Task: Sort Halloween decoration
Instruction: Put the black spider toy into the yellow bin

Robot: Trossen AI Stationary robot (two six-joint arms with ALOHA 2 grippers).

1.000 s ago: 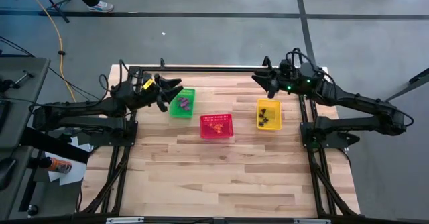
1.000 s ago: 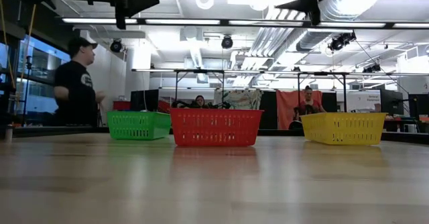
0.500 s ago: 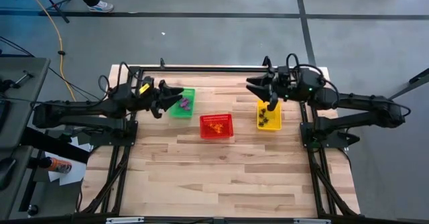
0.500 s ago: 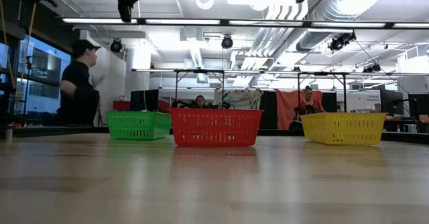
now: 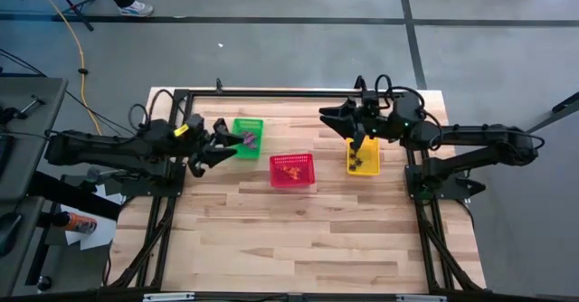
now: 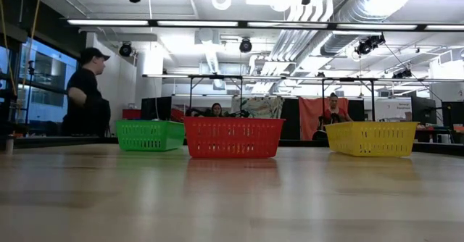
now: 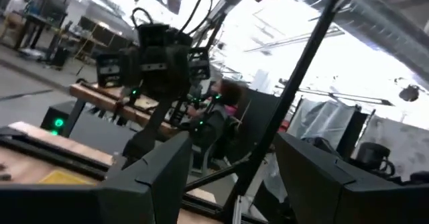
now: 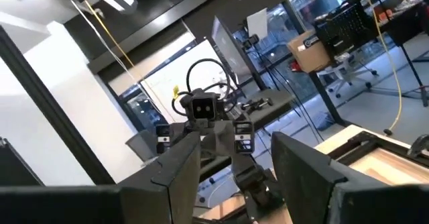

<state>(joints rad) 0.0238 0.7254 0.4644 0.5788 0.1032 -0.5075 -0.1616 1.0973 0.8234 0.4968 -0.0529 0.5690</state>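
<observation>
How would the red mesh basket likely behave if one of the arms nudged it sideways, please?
The red mesh basket looks like thin perforated plastic, so probably light and apt to slide on the smooth wooden table. Its wide, low shape suggests it would slide rather than tip.

From above, the purple trinkets [image 5: 248,138] in the green basket [image 5: 254,124], partly covered by the left gripper [image 5: 217,143], the orange trinkets [image 5: 291,168] in the red basket [image 5: 293,184] between the two grippers, and the black trinkets [image 5: 360,160] in the yellow basket [image 5: 372,168] under the right gripper [image 5: 344,127] are all too small to tell apart by shape or count. At table height the mesh walls hide every basket's contents, and both arms are cut off by the picture's upper edge, only dark tips showing. Each wrist view looks up into the room, so the table and baskets fall almost wholly outside them.
</observation>
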